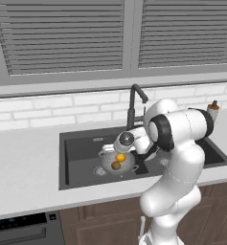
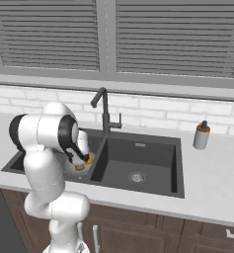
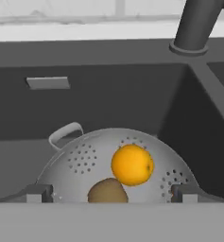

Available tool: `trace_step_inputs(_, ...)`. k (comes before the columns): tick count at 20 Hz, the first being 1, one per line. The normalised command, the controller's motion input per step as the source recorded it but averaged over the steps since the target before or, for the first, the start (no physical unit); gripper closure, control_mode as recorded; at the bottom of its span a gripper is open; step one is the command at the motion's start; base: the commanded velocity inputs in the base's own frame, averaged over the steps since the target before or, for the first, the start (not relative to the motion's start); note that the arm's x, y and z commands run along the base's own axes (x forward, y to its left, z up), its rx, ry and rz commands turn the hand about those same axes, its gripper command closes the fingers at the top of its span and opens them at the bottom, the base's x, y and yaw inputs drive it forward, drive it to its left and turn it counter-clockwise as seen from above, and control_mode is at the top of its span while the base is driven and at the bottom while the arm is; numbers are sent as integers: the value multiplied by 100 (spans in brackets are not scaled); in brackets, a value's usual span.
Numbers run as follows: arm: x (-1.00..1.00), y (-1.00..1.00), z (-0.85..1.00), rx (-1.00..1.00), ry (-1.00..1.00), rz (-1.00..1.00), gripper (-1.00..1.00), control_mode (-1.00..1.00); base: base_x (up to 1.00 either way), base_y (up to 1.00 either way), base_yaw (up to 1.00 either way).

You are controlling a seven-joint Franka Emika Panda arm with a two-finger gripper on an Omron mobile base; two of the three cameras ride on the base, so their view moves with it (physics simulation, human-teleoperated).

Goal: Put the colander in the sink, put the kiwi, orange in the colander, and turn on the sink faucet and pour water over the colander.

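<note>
Colander (image 3: pixel 85 165) sits in sink (image 1: pixel 81 148), orange (image 3: pixel 132 164) and kiwi (image 3: pixel 107 191) inside; jaws spread wide just above, holding nothing.

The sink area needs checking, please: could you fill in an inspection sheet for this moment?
Surface: pale grey counter around a dark double-basin sink.
Job's things: colander stands in the left basin; orange and kiwi lie inside it, touching. Sink faucet stands behind the divider, no water seen running.
Clutter: soap bottle on the counter to the right of the sink.
Grippers: gripper open and holding nothing, poised just above the colander.
Cables: nothing seen.
Surroundings: white tile backsplash, shuttered window above, wooden cabinets below.
</note>
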Motion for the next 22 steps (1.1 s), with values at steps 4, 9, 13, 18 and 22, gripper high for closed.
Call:
trace_step_inputs(4,-86,7,86,0,0,-1,-100,-100,0,0,0)
trace_step_inputs(9,-87,31,90,-2,7,-1,-100,-100,0,0,0)
trace_step_inputs(13,-43,36,100,-8,12,0,-100,-100,0,0,0)
trace_step_inputs(18,-19,43,100,-10,0,0,-100,-100,0,0,0)
trace_step_inputs(22,-42,60,100,-12,6,0,-100,-100,0,0,0)
